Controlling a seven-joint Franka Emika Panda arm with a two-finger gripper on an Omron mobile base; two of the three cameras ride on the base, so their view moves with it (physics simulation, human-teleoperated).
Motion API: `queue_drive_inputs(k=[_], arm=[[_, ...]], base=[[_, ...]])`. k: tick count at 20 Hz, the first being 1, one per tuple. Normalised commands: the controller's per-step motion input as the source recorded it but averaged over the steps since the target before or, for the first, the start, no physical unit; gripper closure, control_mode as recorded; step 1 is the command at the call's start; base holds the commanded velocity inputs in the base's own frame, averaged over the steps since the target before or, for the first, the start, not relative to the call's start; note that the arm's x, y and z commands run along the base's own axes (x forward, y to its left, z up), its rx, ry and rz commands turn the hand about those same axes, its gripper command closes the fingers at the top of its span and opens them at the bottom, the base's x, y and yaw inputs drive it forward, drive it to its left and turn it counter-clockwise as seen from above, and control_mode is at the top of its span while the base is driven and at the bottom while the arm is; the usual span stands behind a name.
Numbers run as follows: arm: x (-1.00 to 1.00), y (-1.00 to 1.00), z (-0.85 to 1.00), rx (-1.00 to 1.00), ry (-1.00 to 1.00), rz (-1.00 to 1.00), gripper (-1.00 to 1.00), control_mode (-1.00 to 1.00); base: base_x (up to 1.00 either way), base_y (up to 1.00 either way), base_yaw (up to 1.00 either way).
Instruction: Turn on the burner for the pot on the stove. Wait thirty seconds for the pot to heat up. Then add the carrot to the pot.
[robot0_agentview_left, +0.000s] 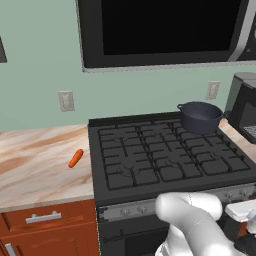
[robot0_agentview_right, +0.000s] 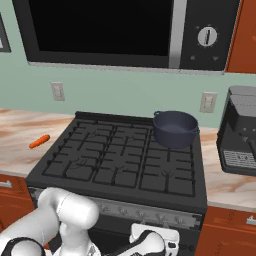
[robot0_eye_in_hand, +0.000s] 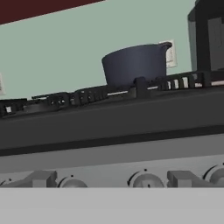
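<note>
Sitting on the far right burner, the pot (robot0_agentview_left: 200, 117) is dark blue-grey, squat and upright, with a small handle on each side. It rests on the black grates of the stove (robot0_agentview_left: 165, 160), close to the back wall. From low down at the front, the hand view shows the pot (robot0_eye_in_hand: 135, 64) rising above the grate line, with the grey knob strip (robot0_eye_in_hand: 131, 168) spread across the near edge and several round knobs (robot0_eye_in_hand: 145, 179) along it.

The carrot (robot0_agentview_left: 75, 158) lies on the marbled bench (robot0_agentview_left: 40, 165) to the left of the stove, near its left edge but not touching it, tilted with one end toward the far side. It is well apart from the pot, with the whole cooktop between them.

The gripper (robot0_eye_in_hand: 109, 179) is down in front of the stove, facing the knob strip, its two finger tips (robot0_eye_in_hand: 41, 178) standing wide apart with nothing between them. The white arm (robot0_agentview_right: 65, 220) bends low before the stove front.

Above the stove hangs a black microwave (robot0_agentview_right: 115, 30). A black appliance with a grey top (robot0_agentview_right: 240, 130) stands on the bench right of the pot. Two wall outlets (robot0_agentview_right: 208, 102) sit on the pale green wall, and red-brown drawers (robot0_agentview_left: 45, 227) run under the left bench.
</note>
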Motion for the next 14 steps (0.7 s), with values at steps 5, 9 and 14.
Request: queue_drive_inputs(k=[5,9,14], arm=[[0.17,-0.19,0.0,0.0,-0.01,-0.01,-1.0,-1.0],[0.16,-0.08,-0.03,0.0,0.0,0.0,-1.0,-1.0],[0.14,-0.03,-0.12,0.0,0.0,0.0,-1.0,-1.0]], base=[[0.0,0.0,0.0],[0.0,0.0,0.0],[0.0,0.0,0.0]])
